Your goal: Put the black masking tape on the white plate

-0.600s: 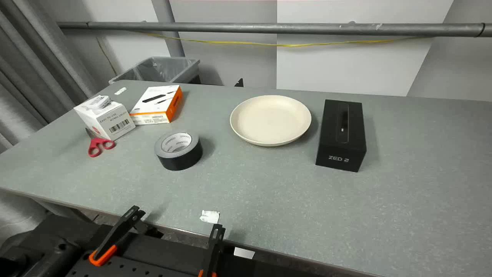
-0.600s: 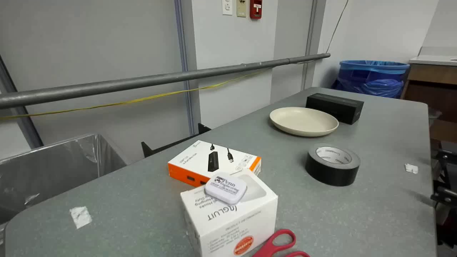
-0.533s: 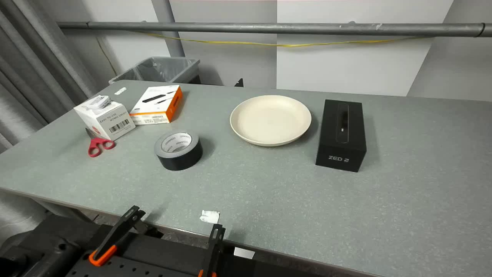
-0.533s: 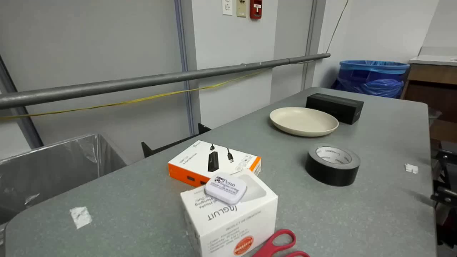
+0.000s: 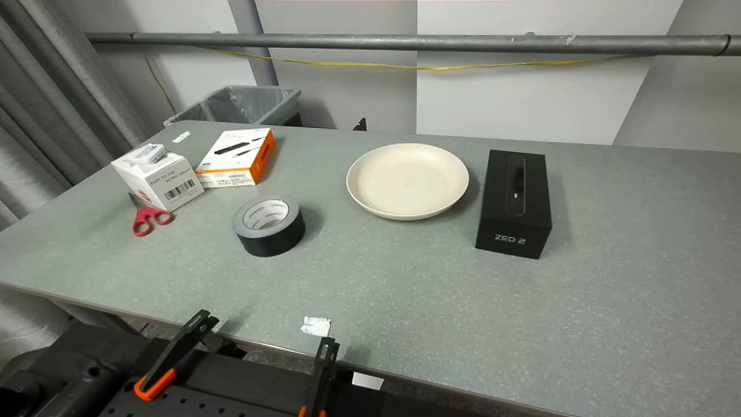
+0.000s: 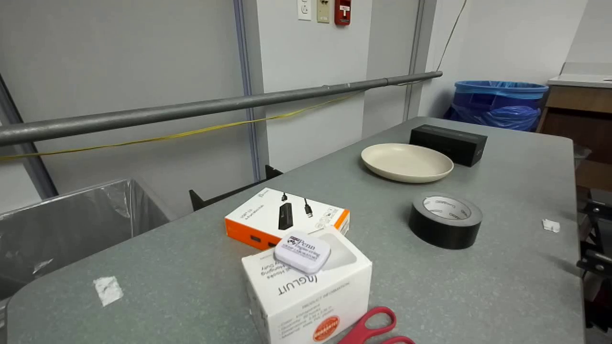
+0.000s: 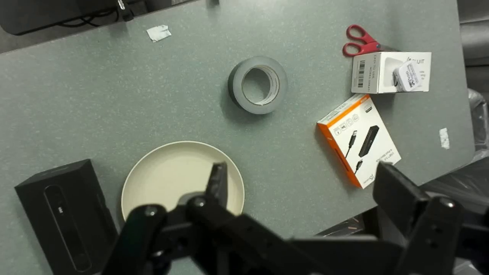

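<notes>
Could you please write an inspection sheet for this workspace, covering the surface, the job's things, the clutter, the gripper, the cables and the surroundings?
Surface: grey table, with two white scraps on it.
Job's things: black tape lying flat on the table, apart from the plate; not yet on it.
Clutter: ZED 2 box beside the plate; orange-and-white box; white box with a small case on top; red scissors beside the white box.
Gripper: open, holding nothing; out of both exterior views.
Cables: yellow cord below the pole; black cables beyond the table's edge in the wrist view.
Surroundings: curtain, grey bin with clear liner, blue bin.
</notes>
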